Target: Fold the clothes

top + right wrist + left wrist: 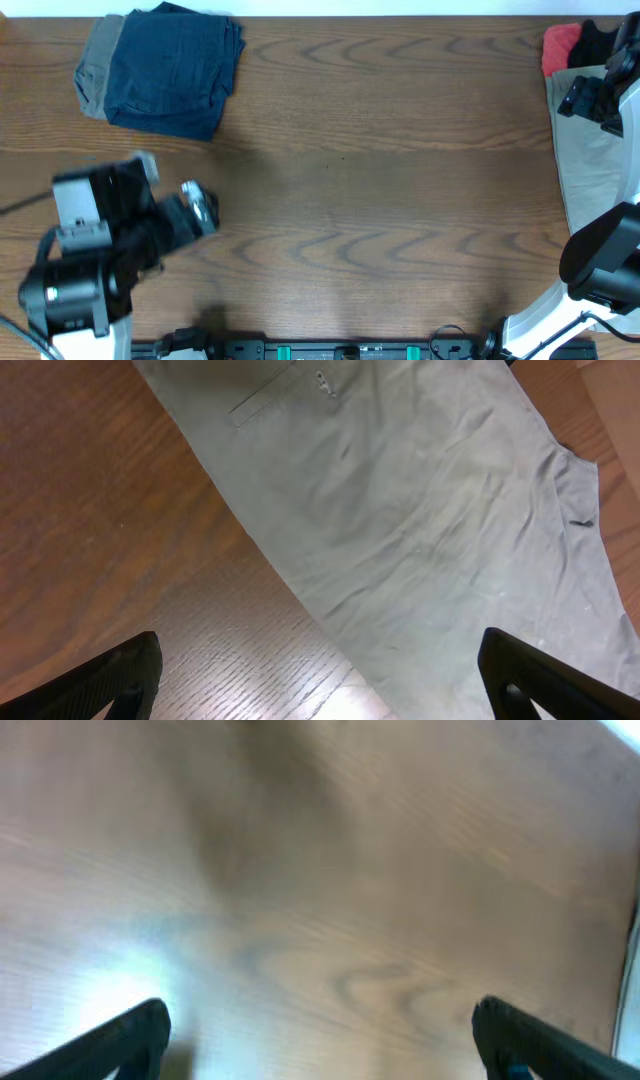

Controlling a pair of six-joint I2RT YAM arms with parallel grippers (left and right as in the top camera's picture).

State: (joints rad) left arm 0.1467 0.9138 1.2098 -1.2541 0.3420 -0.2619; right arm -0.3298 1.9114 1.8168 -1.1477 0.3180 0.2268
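Right now you are between garments, I'd judge. The navy shorts (175,65) lie folded on the grey shorts (95,65) at the far left corner of the table (400,200). The khaki garment (420,520) looks next. It lies spread flat at the right edge, partly out of the overhead view.

Your right gripper (320,638) hangs above it with its fingers spread wide, holding nothing. Your left gripper (320,1010) is also spread and empty, over bare wood near the front left, well away from any cloth.

The next move probably calls for lowering the right fingers onto the khaki edge nearest the table's middle. Pinch only that layer and draw it inward so both arms can reach it. Watch that the cloth does not bunch as it slides.

Counted:
- one navy pair
- one grey pair
- one khaki garment
- one red piece (560,45)
- one black piece (598,40) beside the red, at the far right corner
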